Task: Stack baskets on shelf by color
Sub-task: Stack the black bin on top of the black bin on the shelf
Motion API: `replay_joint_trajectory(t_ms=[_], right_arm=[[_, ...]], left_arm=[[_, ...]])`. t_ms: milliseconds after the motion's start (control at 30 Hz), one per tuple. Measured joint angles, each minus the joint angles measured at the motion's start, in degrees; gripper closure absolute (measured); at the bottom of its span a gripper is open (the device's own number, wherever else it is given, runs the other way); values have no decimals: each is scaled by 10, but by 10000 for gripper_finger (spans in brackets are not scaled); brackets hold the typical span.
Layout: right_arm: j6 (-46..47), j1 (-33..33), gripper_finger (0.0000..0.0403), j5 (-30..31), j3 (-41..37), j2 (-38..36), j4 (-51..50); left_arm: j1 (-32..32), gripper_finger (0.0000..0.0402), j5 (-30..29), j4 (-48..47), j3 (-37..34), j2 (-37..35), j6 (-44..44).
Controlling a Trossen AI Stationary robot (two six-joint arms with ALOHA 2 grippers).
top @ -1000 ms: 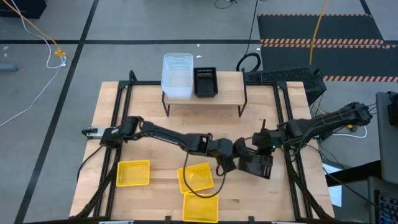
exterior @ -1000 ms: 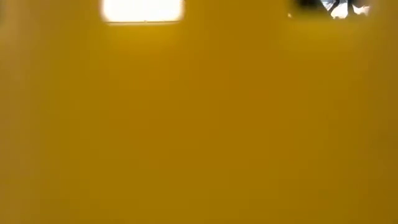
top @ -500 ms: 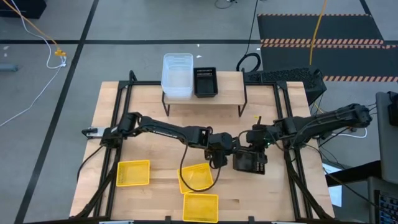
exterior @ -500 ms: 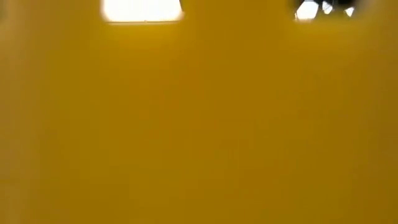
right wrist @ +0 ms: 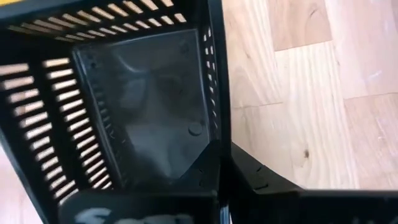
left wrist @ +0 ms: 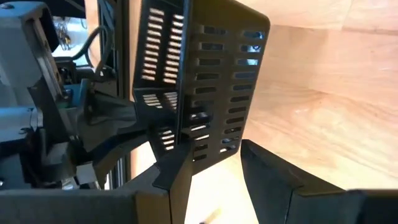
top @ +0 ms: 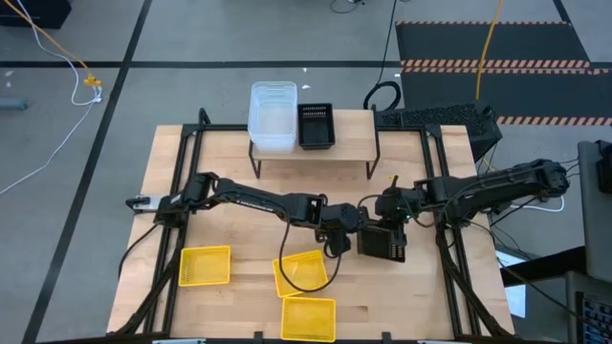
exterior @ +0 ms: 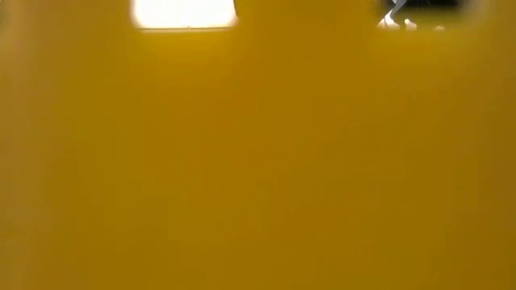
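Note:
A black perforated basket [top: 384,244] is at mid-table, between my two grippers. My right gripper [top: 384,220] comes in from the table's right and is shut on it. My left gripper [top: 350,232] reaches in from the left and is open. In the left wrist view its fingers stand either side of the basket's lower corner [left wrist: 211,152]. Three yellow baskets [top: 206,266] [top: 302,272] [top: 308,318] lie on the near part of the table. The shelf [top: 354,143] at the far edge carries a stack of clear baskets [top: 273,117] and a black basket [top: 316,126]. My right gripper pinches one side wall of the black basket at its rim [right wrist: 217,118], with one finger [right wrist: 205,165] inside and one [right wrist: 261,177] outside. The fingers point into the basket's open mouth along the wall. The basket appears tilted and off the table. My left gripper: one finger [left wrist: 177,171] lies close against the basket's wall, but I cannot tell whether it touches.
A yellow basket wall [exterior: 258,161] fills the low view and hides the table. Black frame rails [top: 182,182] run along the table's left and right sides. Bare wood lies between the shelf and the arms.
My right gripper has carried the black basket a little toward the table's left and far edge. My left gripper has drawn slightly toward the far edge and now sits close against the basket's left side.

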Motion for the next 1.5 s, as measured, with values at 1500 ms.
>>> replay_joint_trajectory(t_ms=[1500], right_arm=[[-36,0,402,37,-1,1,12]], left_arm=[[-2,261,-13,13,2,40,10]])
